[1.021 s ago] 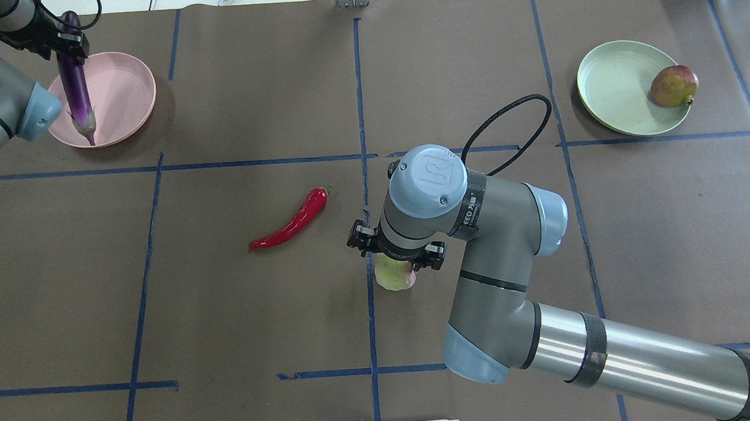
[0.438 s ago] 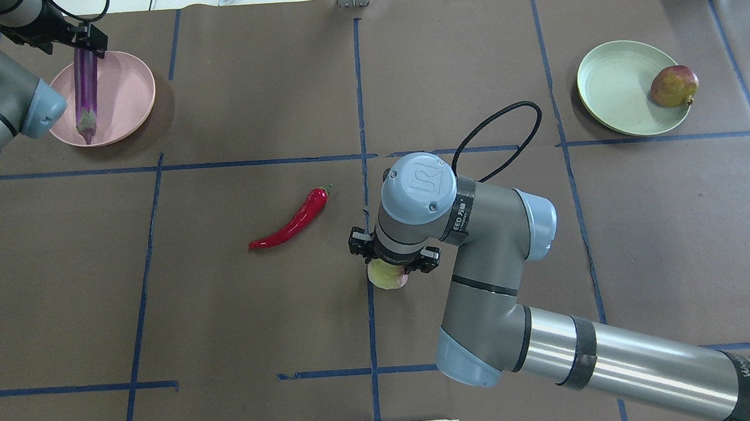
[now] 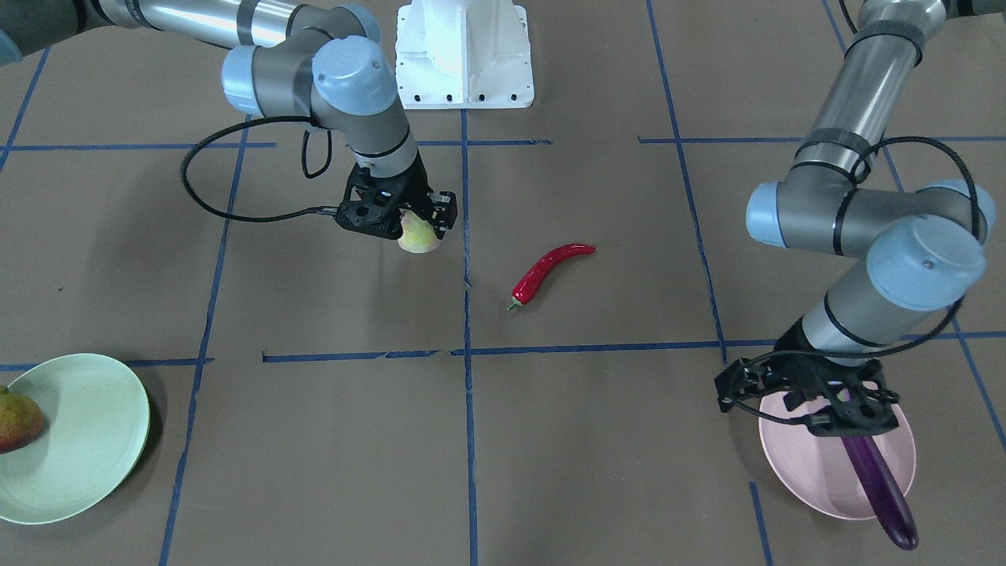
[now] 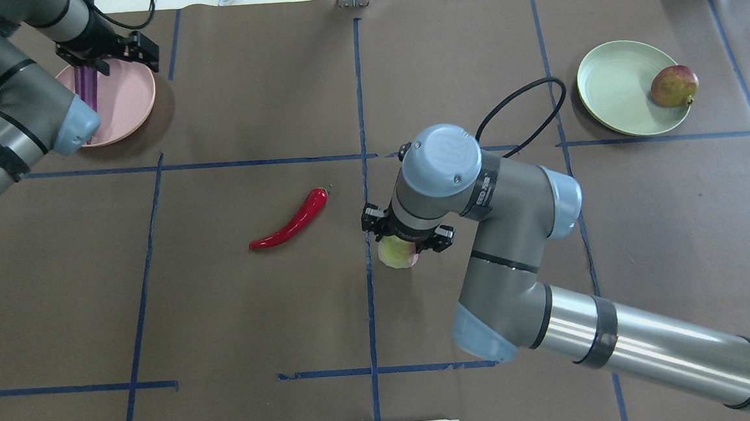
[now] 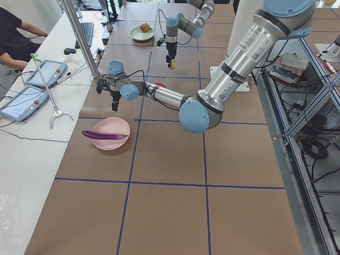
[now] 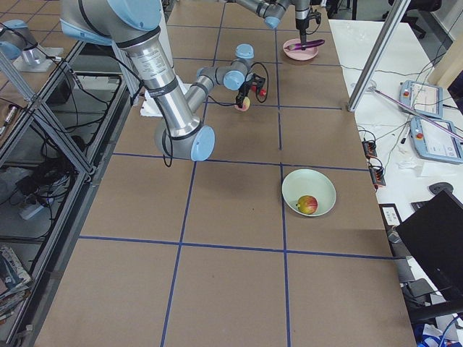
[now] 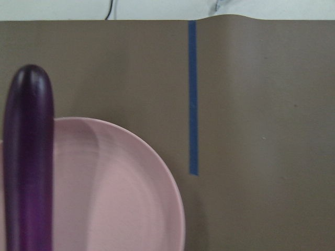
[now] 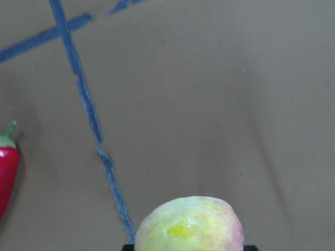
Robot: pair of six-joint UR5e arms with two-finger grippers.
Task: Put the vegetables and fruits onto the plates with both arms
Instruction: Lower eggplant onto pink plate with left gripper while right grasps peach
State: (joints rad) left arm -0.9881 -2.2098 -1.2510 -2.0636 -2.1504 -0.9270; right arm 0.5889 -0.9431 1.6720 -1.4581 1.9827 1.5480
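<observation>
The right gripper is clamped across the peach, which appears lifted near mid-table. It looks round, light and probably smooth, so the widest part is the place to grip. The left gripper, jaws apart, hovers at the far left over the eggplant, which lies across the pink plate.

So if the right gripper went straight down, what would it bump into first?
Probably the brown table, beside the blue tape line. The peach in the right gripper would touch first. The chili pepper lies off to one side.
</observation>
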